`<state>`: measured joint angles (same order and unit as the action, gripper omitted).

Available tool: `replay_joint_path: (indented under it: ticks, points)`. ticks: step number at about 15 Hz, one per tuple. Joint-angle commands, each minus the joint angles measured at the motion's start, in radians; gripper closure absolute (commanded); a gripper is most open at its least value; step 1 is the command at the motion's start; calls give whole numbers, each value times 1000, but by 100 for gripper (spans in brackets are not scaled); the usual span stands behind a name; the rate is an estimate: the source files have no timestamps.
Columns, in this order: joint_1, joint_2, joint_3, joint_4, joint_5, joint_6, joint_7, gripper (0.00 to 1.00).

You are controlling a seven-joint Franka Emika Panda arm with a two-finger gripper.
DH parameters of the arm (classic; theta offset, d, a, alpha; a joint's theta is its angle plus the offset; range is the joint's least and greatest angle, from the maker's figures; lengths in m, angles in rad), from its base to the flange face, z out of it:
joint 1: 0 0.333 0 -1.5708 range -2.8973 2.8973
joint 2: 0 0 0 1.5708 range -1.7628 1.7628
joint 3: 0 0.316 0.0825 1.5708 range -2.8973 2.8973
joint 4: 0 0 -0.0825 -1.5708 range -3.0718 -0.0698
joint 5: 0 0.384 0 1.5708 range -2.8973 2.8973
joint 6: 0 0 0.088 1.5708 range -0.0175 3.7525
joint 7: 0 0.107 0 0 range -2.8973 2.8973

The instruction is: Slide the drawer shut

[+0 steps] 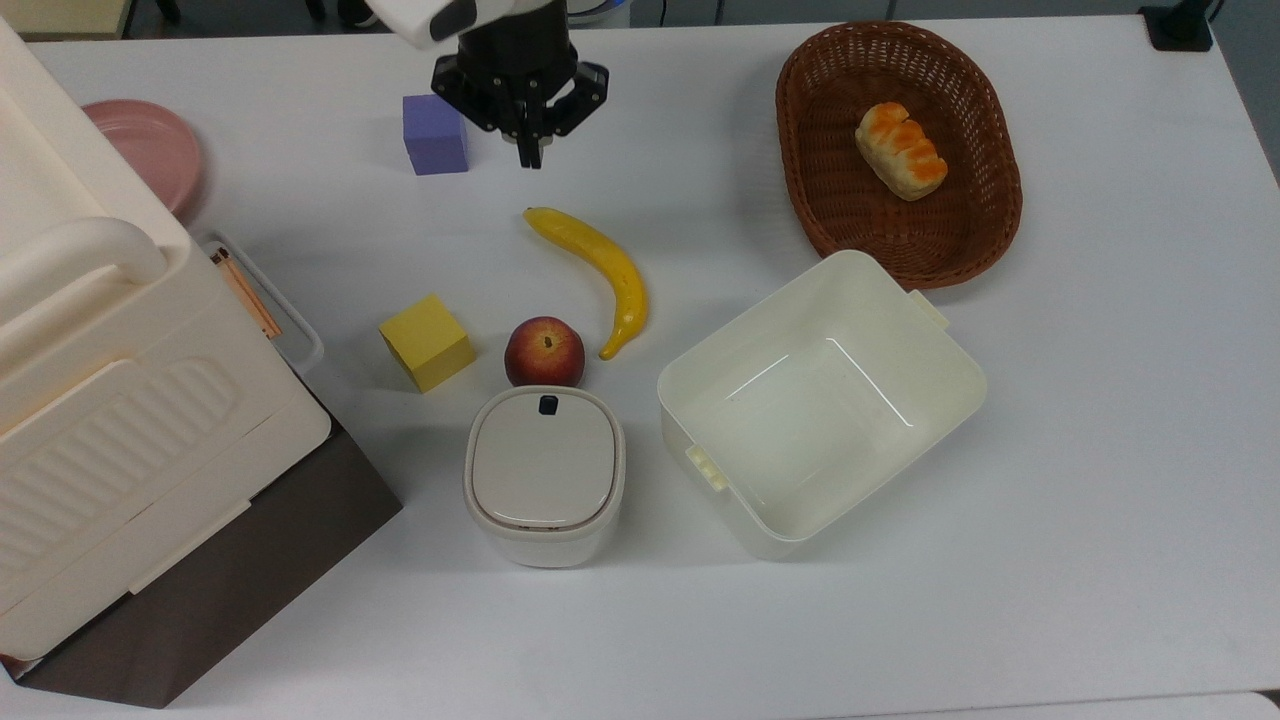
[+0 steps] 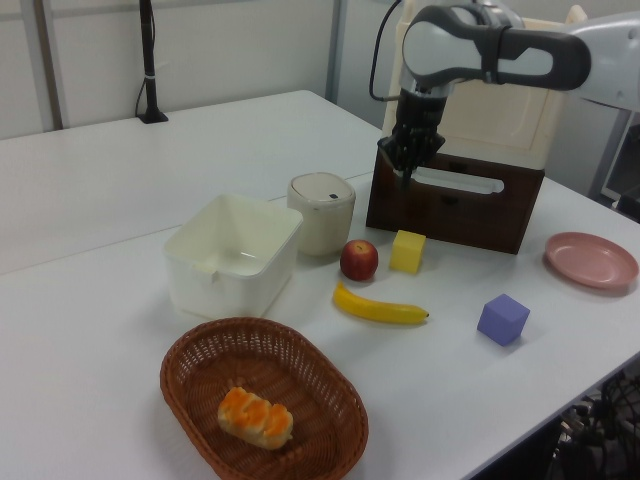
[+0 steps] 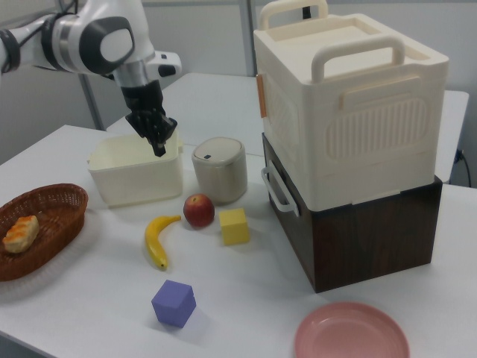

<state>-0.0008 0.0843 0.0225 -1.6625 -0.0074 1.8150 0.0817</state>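
The drawer's dark brown front (image 2: 447,196) sits flush in the dark brown cabinet (image 3: 373,231), under a cream ribbed box. Its white loop handle (image 1: 296,325) (image 2: 458,182) (image 3: 277,192) sticks out toward the table. My gripper (image 1: 530,157) (image 2: 405,176) (image 3: 159,148) hangs in the air well away from the drawer, beside the purple cube (image 1: 435,133) in the top view. Its fingers are shut with nothing between them.
A yellow cube (image 1: 427,341), an apple (image 1: 544,350) and a banana (image 1: 595,275) lie in front of the cabinet. Close by are a lidded bin (image 1: 544,475) and a cream tub (image 1: 975,385). A wicker basket (image 1: 1010,180) lies further off, and a pink plate (image 1: 140,150) lies close beside the cabinet.
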Motion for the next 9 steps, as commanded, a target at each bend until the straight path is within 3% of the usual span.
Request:
replay_joint_path:
  ticks: [1,2,3,9]
  points:
    - [25,-50,-24,-20,18,-61,-111,63]
    - [25,-52,-26,-19,17,-86,-117,25]
    - [30,-52,-24,-17,17,-97,-105,0]
    - [42,-64,-30,-10,-2,-103,-106,0]
